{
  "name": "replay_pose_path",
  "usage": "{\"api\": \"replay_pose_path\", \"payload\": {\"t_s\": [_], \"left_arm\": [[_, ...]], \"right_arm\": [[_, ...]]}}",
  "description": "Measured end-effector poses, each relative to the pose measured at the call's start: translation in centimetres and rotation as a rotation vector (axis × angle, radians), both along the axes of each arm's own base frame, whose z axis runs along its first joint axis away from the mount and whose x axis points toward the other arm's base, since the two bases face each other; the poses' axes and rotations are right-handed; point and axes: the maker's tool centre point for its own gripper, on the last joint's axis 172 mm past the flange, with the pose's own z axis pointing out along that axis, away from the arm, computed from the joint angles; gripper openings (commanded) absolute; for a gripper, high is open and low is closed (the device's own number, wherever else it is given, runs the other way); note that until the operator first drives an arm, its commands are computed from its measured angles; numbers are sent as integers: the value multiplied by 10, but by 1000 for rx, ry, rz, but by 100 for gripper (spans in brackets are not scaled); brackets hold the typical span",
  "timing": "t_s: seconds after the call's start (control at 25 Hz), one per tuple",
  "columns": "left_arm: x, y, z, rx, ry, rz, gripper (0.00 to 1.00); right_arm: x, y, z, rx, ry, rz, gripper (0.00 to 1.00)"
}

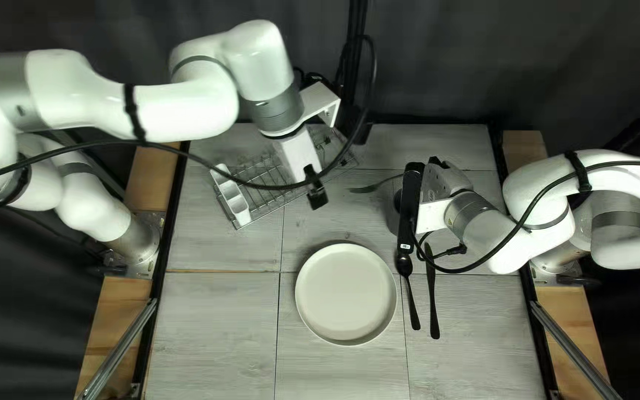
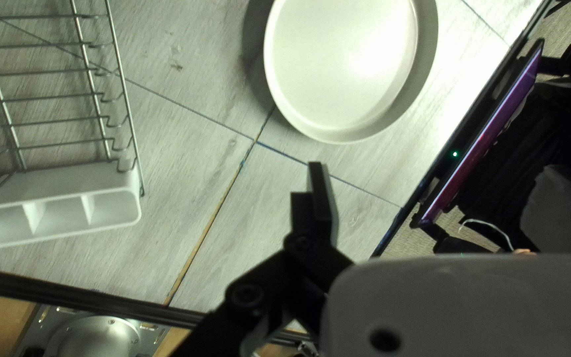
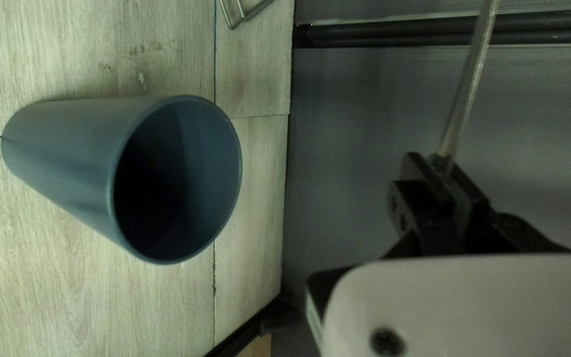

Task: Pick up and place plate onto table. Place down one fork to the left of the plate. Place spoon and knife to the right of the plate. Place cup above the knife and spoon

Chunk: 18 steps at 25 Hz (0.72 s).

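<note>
Off-white round shallow plate (image 1: 346, 295) flat on the grey wood-look desk (image 1: 216, 333), mid desk. Black slim spoon (image 1: 411, 300) and black long knife (image 1: 433, 304) lie side by side, right of plate, spoon nearer it. Right claw (image 1: 413, 172) closed on the handle of a dark slim fork (image 1: 364, 189), beyond the plate, tines pointing left in the top left view. Blue-grey tapered cup (image 3: 67, 142) upright on desk, mostly hidden by right arm in the top left view, open mouth seen in the right wrist view. Left claw (image 1: 318, 198) open, nothing in it, beside the silver wire dish rack (image 1: 272, 174) with white plastic divided holder (image 1: 232, 196). Plate ahead of left claw (image 2: 318, 175).
</note>
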Motion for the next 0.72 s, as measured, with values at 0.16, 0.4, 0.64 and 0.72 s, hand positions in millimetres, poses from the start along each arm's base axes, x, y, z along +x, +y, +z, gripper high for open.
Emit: {"api": "replay_pose_path", "payload": {"t_s": [0.16, 0.4, 0.64, 0.72], "left_arm": [[7, 10, -6, -18, -1, -11, 100], [23, 22, -20, -43, -19, -11, 100], [30, 23, -25, -75, -38, 24, 100], [32, 24, -25, -83, -42, 35, 100]], "right_arm": [[0, 0, 0, 0, 0, 0, 0], [0, 0, 0, 0, 0, 0, 0], [0, 0, 0, 0, 0, 0, 0], [0, 0, 0, 0, 0, 0, 0]]}}
